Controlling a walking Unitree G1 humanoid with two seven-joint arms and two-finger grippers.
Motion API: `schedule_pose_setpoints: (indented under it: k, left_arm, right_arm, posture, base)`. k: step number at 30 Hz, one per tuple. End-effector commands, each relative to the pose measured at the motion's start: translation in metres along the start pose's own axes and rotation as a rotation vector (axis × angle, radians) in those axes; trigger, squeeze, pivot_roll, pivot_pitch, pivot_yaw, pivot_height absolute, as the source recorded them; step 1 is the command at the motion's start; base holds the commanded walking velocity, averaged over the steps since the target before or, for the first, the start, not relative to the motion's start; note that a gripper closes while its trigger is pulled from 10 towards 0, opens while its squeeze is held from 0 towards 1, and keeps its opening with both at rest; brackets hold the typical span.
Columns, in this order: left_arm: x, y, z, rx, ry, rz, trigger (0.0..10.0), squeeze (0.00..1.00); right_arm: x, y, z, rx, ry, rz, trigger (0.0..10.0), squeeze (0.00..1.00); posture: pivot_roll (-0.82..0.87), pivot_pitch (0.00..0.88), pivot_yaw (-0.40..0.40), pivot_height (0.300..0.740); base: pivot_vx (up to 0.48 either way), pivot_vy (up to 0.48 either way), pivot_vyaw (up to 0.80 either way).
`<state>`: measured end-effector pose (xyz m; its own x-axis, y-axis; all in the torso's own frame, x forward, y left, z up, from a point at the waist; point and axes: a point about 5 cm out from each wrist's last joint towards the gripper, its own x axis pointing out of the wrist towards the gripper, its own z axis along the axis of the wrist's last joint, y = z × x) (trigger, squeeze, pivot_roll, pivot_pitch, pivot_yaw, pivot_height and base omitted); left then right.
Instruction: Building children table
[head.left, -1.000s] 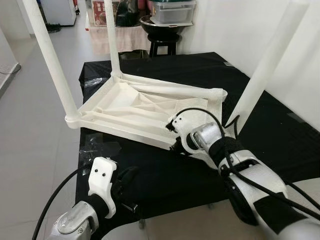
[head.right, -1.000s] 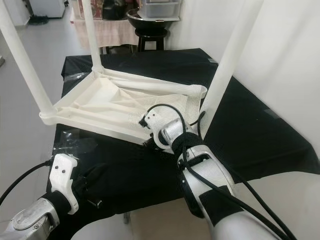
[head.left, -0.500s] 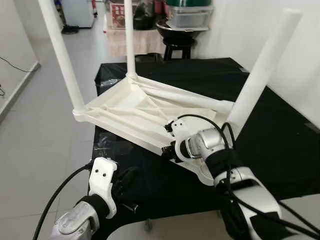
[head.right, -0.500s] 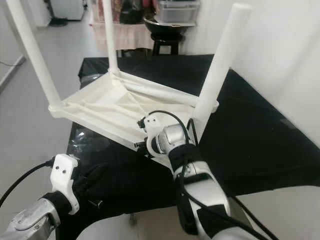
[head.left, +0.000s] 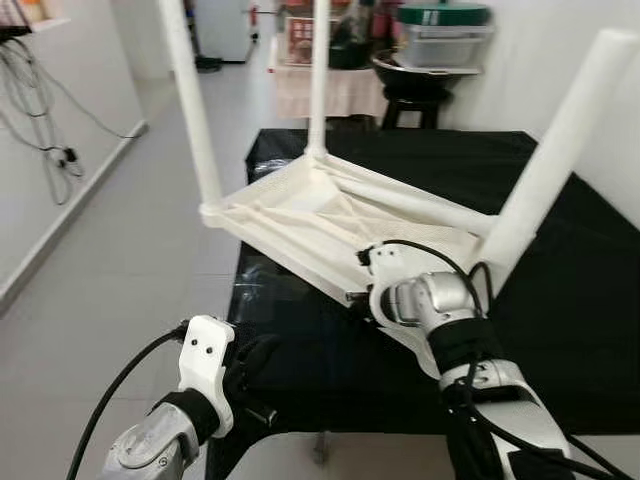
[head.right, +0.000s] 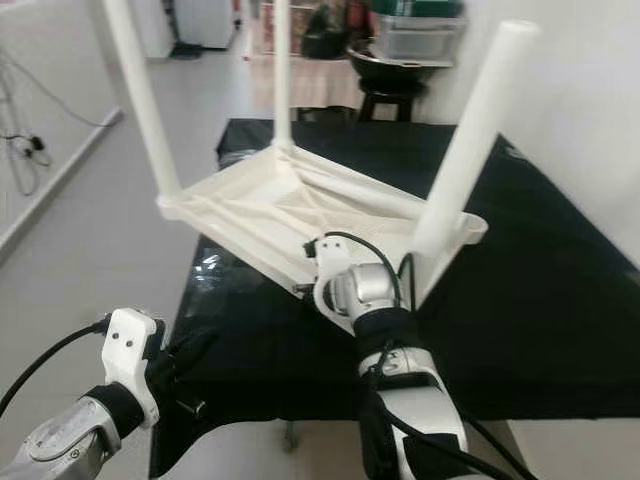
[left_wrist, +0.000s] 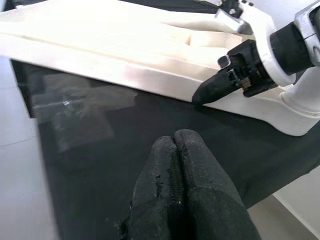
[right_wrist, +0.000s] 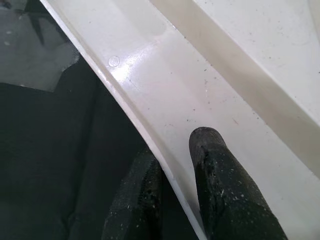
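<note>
The white children's table (head.left: 320, 210) lies upside down and tilted on the black cloth, with three legs (head.left: 190, 100) pointing up. My right gripper (right_wrist: 172, 150) is shut on the table's near rim (right_wrist: 125, 85), one finger on the white underside and the other under the edge. It also shows in the left wrist view, where the right gripper (left_wrist: 210, 90) bites the same rim. My left gripper (left_wrist: 175, 137) is shut with nothing in it. It hovers over the cloth near the front left corner, short of the rim.
The black-covered worktable (head.left: 560, 300) runs to a white wall on the right. A stool with a bowl and plastic boxes (head.left: 425, 70) stands behind it. Open floor (head.left: 130, 260) lies to the left, with cables (head.left: 45, 120) hanging on the left wall. A clear tape patch (left_wrist: 75, 115) sits on the cloth.
The camera has swung left, so the whole scene sits further right. My right gripper keeps its hold on the rim and the table looks tipped more steeply. The left gripper has moved a little at about the same height.
</note>
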<state>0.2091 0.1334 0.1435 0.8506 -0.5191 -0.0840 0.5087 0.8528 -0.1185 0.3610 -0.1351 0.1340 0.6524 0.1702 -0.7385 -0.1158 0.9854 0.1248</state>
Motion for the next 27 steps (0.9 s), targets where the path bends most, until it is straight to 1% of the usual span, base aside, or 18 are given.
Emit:
schedule_pose_setpoints:
  k: [1,5,6,7,8,10,11,15,17,18,19,20,21,22,23,25,26,27]
  left_arm:
    - [0.000,0.002,-0.003,-0.009,0.016,-0.002,10.0,0.00]
    - [0.000,0.002,-0.003,-0.009,0.016,-0.003,10.0,0.00]
    - [0.001,0.003,-0.003,-0.009,0.016,-0.003,10.0,0.00]
    - [0.001,0.003,-0.003,-0.009,0.017,-0.003,10.0,0.00]
    - [0.001,0.003,-0.003,-0.008,0.016,-0.003,10.0,0.00]
    - [0.001,0.004,-0.003,-0.007,0.016,-0.002,10.0,0.00]
    - [0.001,0.004,-0.003,-0.007,0.016,-0.002,10.0,0.00]
    - [0.001,0.004,-0.003,-0.003,0.015,-0.001,10.0,0.00]
    - [0.001,0.004,-0.003,-0.001,0.014,-0.002,10.0,0.00]
    - [0.001,0.004,-0.003,-0.001,0.014,-0.002,10.0,0.00]
    - [0.001,0.004,-0.002,0.002,0.013,-0.002,10.0,0.00]
    - [0.001,0.004,-0.002,0.002,0.013,-0.002,10.0,0.00]
    - [0.002,0.004,-0.002,0.004,0.012,-0.003,10.0,0.00]
    - [0.002,0.006,0.000,0.010,0.000,0.007,10.0,0.00]
    - [0.002,0.006,0.000,0.010,0.000,0.007,10.0,0.00]
    - [0.002,0.007,0.000,0.012,-0.007,0.013,10.0,0.00]
    - [0.002,0.008,0.002,0.017,-0.016,0.023,10.0,0.00]
    - [0.002,0.009,0.003,0.020,-0.022,0.032,10.0,0.00]
  right_arm:
    - [-0.014,-0.053,0.005,0.084,-0.085,-0.324,0.0,0.00]
    - [-0.014,-0.053,0.009,0.070,-0.133,-0.317,0.0,0.00]
    - [-0.014,-0.047,0.014,-0.015,-0.202,-0.294,10.0,0.00]
    - [-0.013,-0.039,0.017,-0.066,-0.247,-0.236,10.0,0.00]
    - [-0.014,-0.029,0.021,-0.105,-0.296,-0.172,10.0,1.00]
    - [-0.016,-0.020,0.028,-0.114,-0.357,-0.115,10.0,1.00]
    - [-0.016,-0.020,0.028,-0.114,-0.357,-0.115,10.0,1.00]
    - [-0.027,-0.012,0.045,-0.114,-0.498,-0.076,10.0,1.00]
    - [-0.034,-0.007,0.053,-0.113,-0.578,-0.018,10.0,1.00]
    - [-0.034,-0.007,0.053,-0.113,-0.578,-0.018,10.0,1.00]
    - [-0.039,0.000,0.054,-0.132,-0.619,0.066,10.0,1.00]
    - [-0.039,0.000,0.054,-0.132,-0.619,0.066,10.0,1.00]
    - [-0.044,0.007,0.053,-0.165,-0.649,0.161,10.0,1.00]
    - [-0.054,0.018,0.044,-0.247,-0.667,0.351,10.0,0.50]
    - [-0.054,0.018,0.044,-0.247,-0.667,0.351,10.0,0.50]
    - [-0.057,0.021,0.039,-0.269,-0.664,0.420,10.0,0.50]
    - [-0.062,0.023,0.033,-0.302,-0.674,0.491,10.0,0.00]
    - [-0.068,0.024,0.026,-0.324,-0.680,0.560,10.0,0.00]
  posture:
    - [-0.02,0.038,-0.058,0.740]
    - [-0.03,0.038,-0.054,0.740]
    - [-0.03,0.038,-0.052,0.740]
    - [-0.03,0.038,-0.052,0.740]
    - [-0.02,0.040,-0.053,0.740]
    - [-0.02,0.039,-0.051,0.740]
    - [-0.02,0.039,-0.051,0.740]
    - [-0.03,0.040,-0.051,0.740]
    - [-0.03,0.041,-0.050,0.740]
    - [-0.03,0.041,-0.050,0.740]
    - [-0.03,0.041,-0.048,0.740]
    - [-0.03,0.041,-0.048,0.740]
    - [-0.03,0.041,-0.048,0.740]
    - [-0.04,0.041,-0.046,0.740]
    - [-0.04,0.041,-0.046,0.740]
    - [-0.04,0.041,-0.046,0.740]
    - [-0.04,0.041,-0.049,0.740]
    - [-0.04,0.041,-0.048,0.740]
  base:
    - [0.000,0.000,0.00]
    - [0.000,0.000,0.00]
    - [0.000,0.000,0.00]
    - [0.000,0.000,0.00]
    - [0.000,0.000,0.00]
    - [0.000,0.000,0.00]
    - [0.000,0.000,0.00]
    - [0.000,0.000,0.00]
    - [0.000,0.000,0.00]
    - [0.000,0.000,0.00]
    - [0.000,0.000,0.00]
    - [0.000,0.000,0.00]
    - [0.000,0.000,0.00]
    - [0.000,0.000,0.00]
    - [0.000,0.000,0.00]
    - [0.000,0.000,0.00]
    - [0.000,0.000,0.00]
    - [0.000,0.000,0.00]
